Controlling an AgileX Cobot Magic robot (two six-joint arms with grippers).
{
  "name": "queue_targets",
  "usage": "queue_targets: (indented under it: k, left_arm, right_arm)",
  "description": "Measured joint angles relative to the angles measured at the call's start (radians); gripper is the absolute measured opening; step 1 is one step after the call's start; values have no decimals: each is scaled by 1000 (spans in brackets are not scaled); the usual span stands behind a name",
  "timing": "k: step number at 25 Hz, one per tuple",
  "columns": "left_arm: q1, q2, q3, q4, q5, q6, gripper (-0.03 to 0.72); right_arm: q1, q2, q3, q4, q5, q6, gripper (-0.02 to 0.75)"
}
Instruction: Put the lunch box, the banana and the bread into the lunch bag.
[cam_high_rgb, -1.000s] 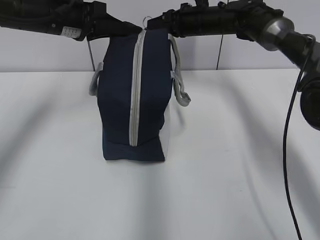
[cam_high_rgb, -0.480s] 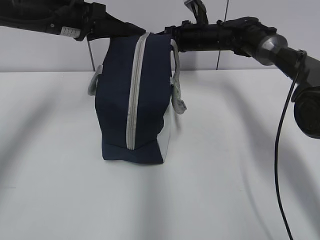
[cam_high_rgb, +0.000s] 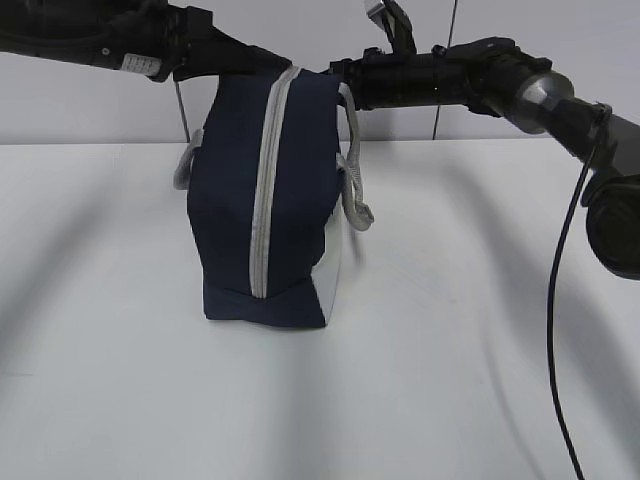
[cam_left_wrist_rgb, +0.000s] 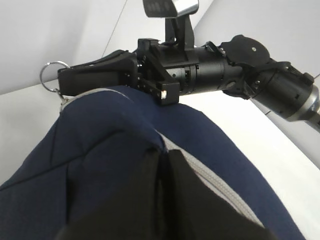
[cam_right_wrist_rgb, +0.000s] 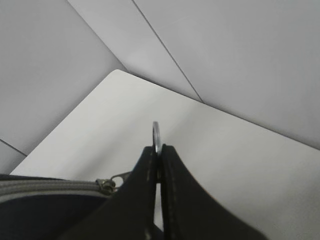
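A flat, matte white surface fills most of the exterior view, running back to a straight rear edge. Soft grey shadows cross it in broad diagonal bands on both the left and the right. Behind it stands a pale grey panelled wall (thin dark vertical seams divide its panels). From the right wrist view, a rounded corner of the same white surface shows against the grey wall panels, whose seams run diagonally across that picture.
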Motion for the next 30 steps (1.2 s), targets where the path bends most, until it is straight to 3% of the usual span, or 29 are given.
queue_targets:
  k: [3,5,9,12,16,20,26,30]
  left_arm:
    - [-1,0,0,0,-23,0,42]
    - [-3,-1,0,-7,-37,-7,113]
    - [-3,-19,-1,-34,-78,-15,392]
    - [-3,-22,-2,-36,-109,-18,510]
    - [-3,-22,-2,-25,-127,-18,539]
    - [-3,-22,-2,55,-158,-37,543]
    - [-3,-72,-2,185,-206,-154,544]
    - [-3,-136,-2,329,-206,-305,544]
  right_arm:
    - [-6,4,-17,-7,-7,4,5]
    - [-16,6,-36,-18,-14,4,66]
    - [-31,7,-78,-21,-28,8,328]
    - [-36,1,-81,-3,-30,10,478]
    - [-40,-7,-92,56,-71,10,517]
    - [-41,-23,-103,3,-136,16,523]
    - [-62,-99,-97,-46,-189,72,523]
    - [-71,-245,-4,-46,-189,77,523]
